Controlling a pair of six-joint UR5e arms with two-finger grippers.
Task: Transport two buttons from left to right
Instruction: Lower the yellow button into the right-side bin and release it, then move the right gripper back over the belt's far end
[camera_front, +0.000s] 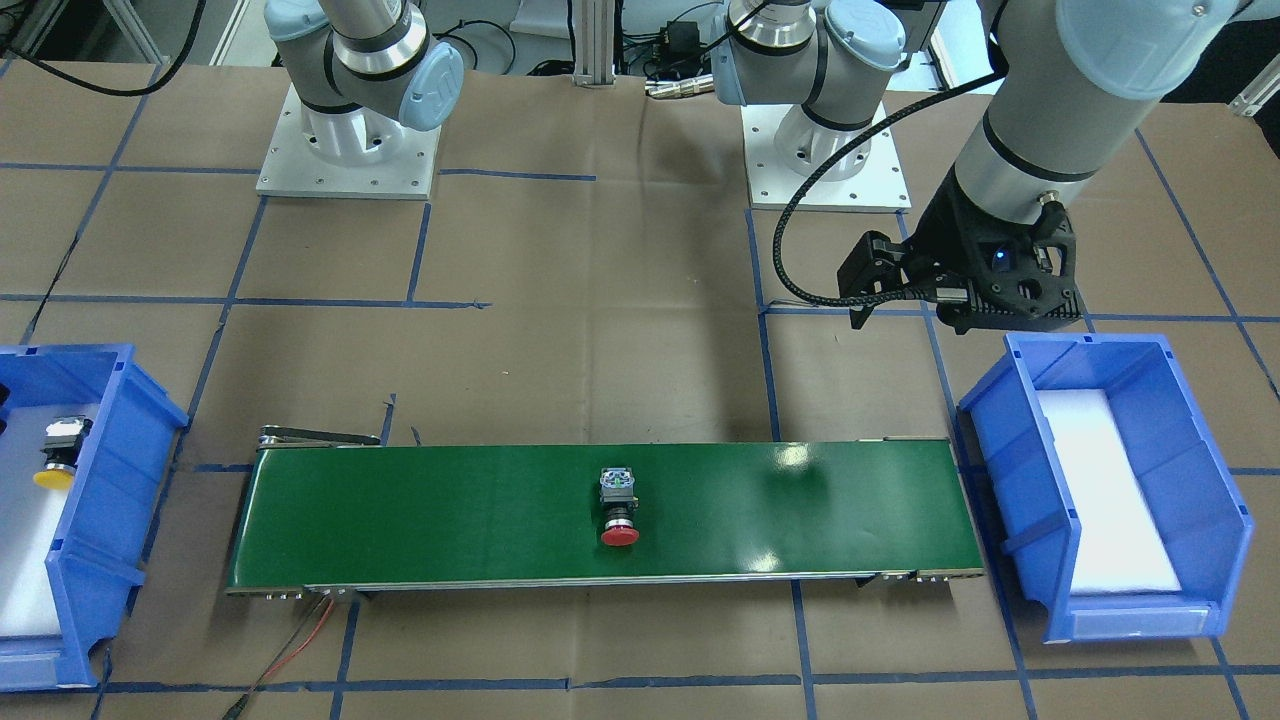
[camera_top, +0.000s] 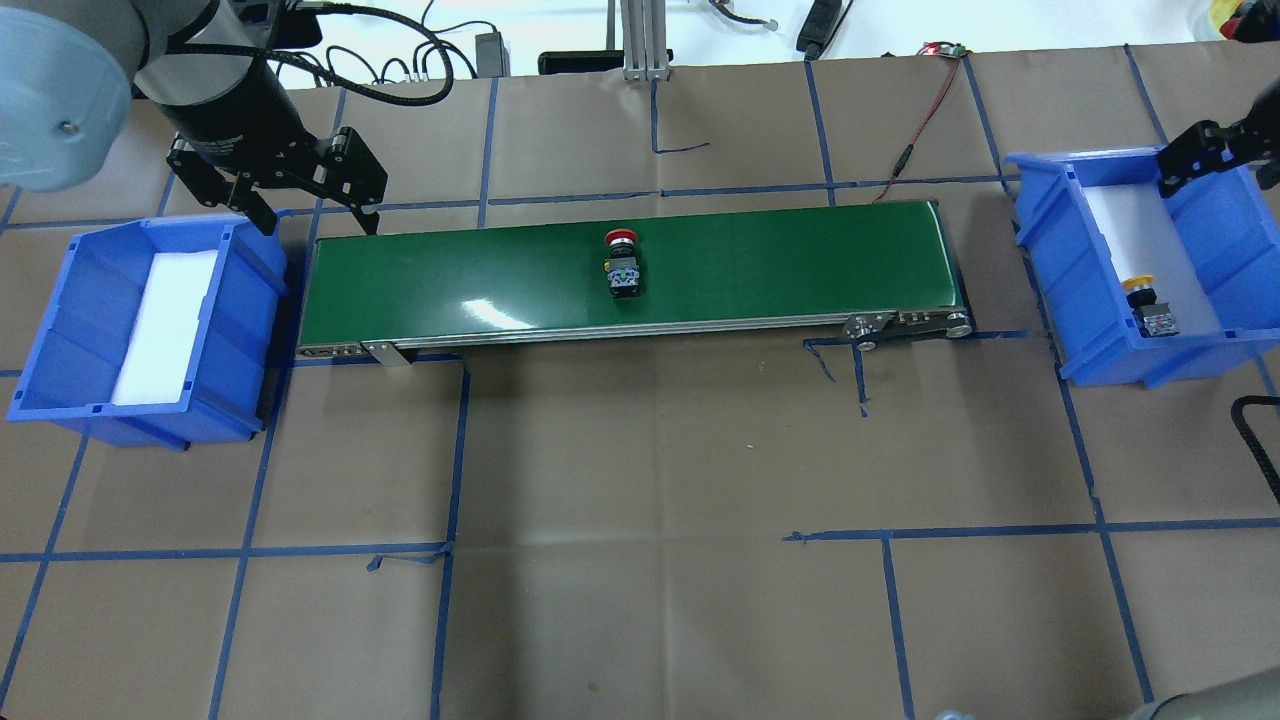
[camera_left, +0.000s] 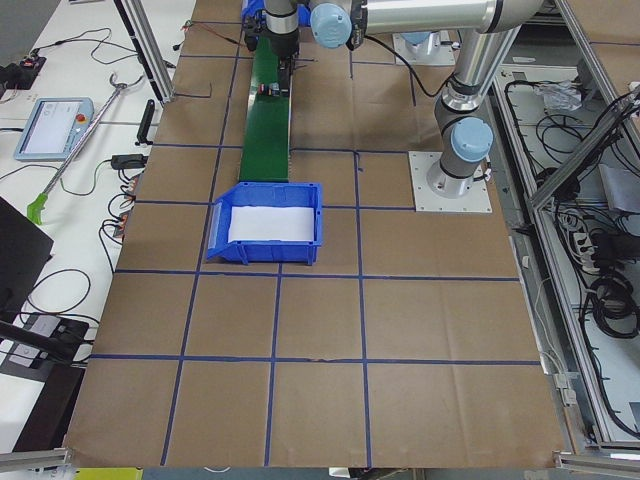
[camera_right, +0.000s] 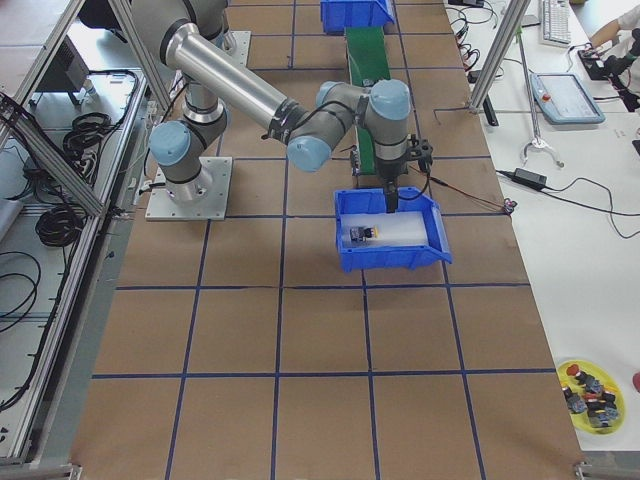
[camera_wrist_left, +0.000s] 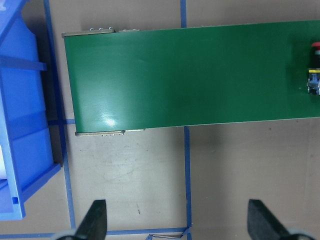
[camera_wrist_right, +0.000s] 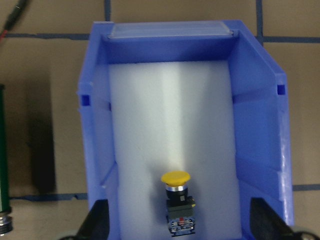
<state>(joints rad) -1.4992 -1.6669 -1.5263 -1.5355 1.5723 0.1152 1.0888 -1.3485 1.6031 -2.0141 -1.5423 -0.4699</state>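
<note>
Red-capped push-button (camera_top: 622, 265) – lying on its side about midway along the green conveyor belt (camera_top: 780, 270), cap toward the belt's far edge as I see it from the overhead view, nothing touching it. At the right edge of my left wrist view it only just shows.

Yellow-capped push-button (camera_wrist_right: 177, 202) – lying on its side on the white foam liner (camera_wrist_right: 170, 115) of the blue bin on the robot's right (camera_top: 1040, 230), toward the bin's near end in the overhead view and clear of the walls.

Right end effector (camera_wrist_right: 180, 222) – above that bin. Its fingers (camera_wrist_right: 99, 220) are spread wide and hold nothing. In my right wrist view the yellow cap sits between them with bare foam on either side. I cannot tell how high the tips are above the button.

Left end effector (camera_top: 320, 222) – above the conveyor belt's left end, just beside the second blue bin (camera_top: 250, 290). The fingers stand well apart and hold nothing. My left wrist view looks past them at the belt end, bare brown paper and blue tape lines.

The second blue bin holds only its own white liner. Both bins and the belt rest on the paper-covered worktop (camera_top: 640, 450), one bin off each end of the belt.
</note>
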